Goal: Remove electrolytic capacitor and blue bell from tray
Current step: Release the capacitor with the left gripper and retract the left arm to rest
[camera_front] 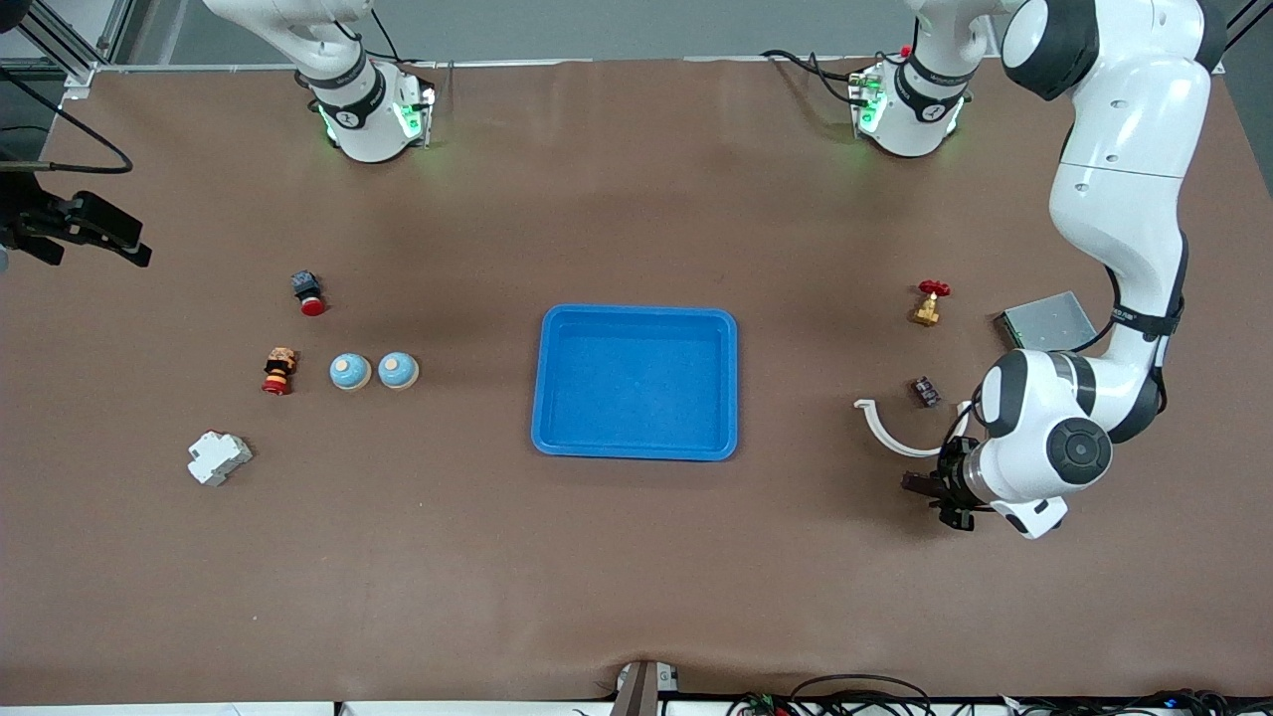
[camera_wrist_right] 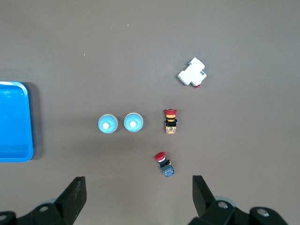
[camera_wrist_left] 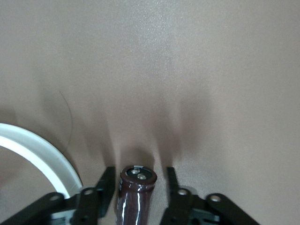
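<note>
the left gripper (camera_wrist_left: 137, 187) is sitting low at the left arm's end of the table, its fingers (camera_wrist_left: 104, 185) standing slightly apart on either side of the brown capacitor (camera_wrist_left: 135, 192), not pressing it. a white curved clip (camera_front: 888, 430) is lying just beside it. the right gripper (camera_wrist_right: 138, 194) is hanging wide open, holding nothing, high over the right arm's end of the table. 2 blue bells (camera_front: 374, 371) are sitting there side by side. the blue tray (camera_front: 636, 326) is resting mid-table.
</note>
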